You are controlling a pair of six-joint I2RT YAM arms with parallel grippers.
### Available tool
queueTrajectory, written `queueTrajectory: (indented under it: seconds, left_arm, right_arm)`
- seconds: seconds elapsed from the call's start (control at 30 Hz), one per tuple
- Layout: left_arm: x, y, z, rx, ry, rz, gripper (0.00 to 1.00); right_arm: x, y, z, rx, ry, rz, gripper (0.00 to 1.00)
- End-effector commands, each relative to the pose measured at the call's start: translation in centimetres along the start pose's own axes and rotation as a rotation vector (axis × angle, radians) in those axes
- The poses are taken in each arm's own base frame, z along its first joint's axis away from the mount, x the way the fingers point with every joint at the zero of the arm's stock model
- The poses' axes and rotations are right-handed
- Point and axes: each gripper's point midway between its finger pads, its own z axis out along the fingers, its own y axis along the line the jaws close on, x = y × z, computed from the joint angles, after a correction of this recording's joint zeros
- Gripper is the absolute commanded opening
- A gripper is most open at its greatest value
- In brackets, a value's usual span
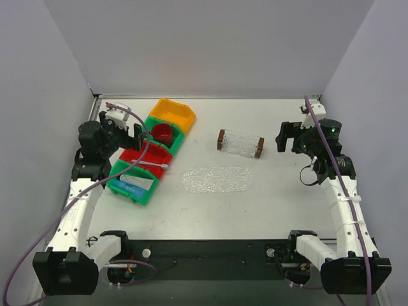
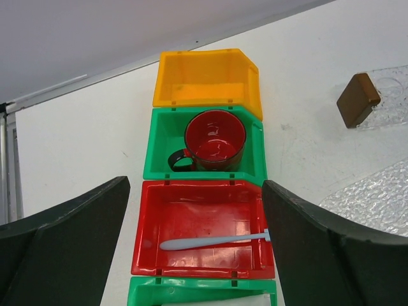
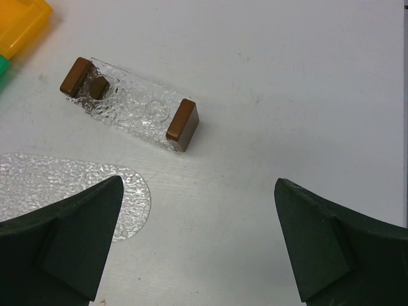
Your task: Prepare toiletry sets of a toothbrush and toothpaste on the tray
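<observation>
The pale blue toothbrush (image 2: 213, 241) lies flat in the red bin (image 2: 191, 197), its head at the bin's right wall; it also shows in the top view as the toothbrush (image 1: 153, 164). The toothpaste tubes, one blue (image 1: 131, 189) and one silver-white (image 1: 141, 180), rest in the nearest green bin (image 1: 118, 185). A clear oval tray (image 1: 217, 179) lies at mid-table with nothing on it. My left gripper (image 2: 196, 183) hangs open above the bins, empty. My right gripper (image 3: 198, 180) is open over bare table, right of the tray (image 3: 70, 185).
A yellow bin (image 1: 172, 113) and a green bin holding a red cup (image 2: 215, 139) continue the row behind the red bin. A clear rectangular holder with brown ends (image 1: 240, 144) sits behind the tray. Grey walls enclose the table on three sides.
</observation>
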Motion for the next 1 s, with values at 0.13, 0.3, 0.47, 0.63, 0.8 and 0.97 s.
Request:
queueTrajectory:
  seconds: [0.13,0.3,0.47,0.63,0.8,0.97]
  left_arm:
    - [0.2,-0.7,-0.8,0.071,0.082,0.085,0.95]
    - [1.1,-1.5,-1.7,0.119,0.146,0.138,0.94]
    - [2.0,-3.1,-1.8,0.175,0.178,0.173,0.94]
    - [2.8,-5.0,-1.3,0.204,0.196,0.19,0.94]
    - [3.3,-6.4,-1.3,0.231,0.191,0.17,0.94]
    - [3.6,-6.7,-2.1,0.235,0.182,0.167,0.94]
  right_arm:
    - [-1.0,0.7,0.0,-0.037,-0.016,-0.019,1.0]
    - [-0.8,0.8,0.2,-0.047,-0.003,-0.022,1.0]
    - [-0.6,1.0,0.3,-0.061,0.005,-0.021,1.0]
    - [-0.1,2.5,0.9,-0.111,0.05,-0.086,1.0]
    - [0.0,4.3,2.3,-0.078,0.154,-0.281,0.93]
    - [2.2,6.3,5.5,-0.145,0.326,-0.412,0.82]
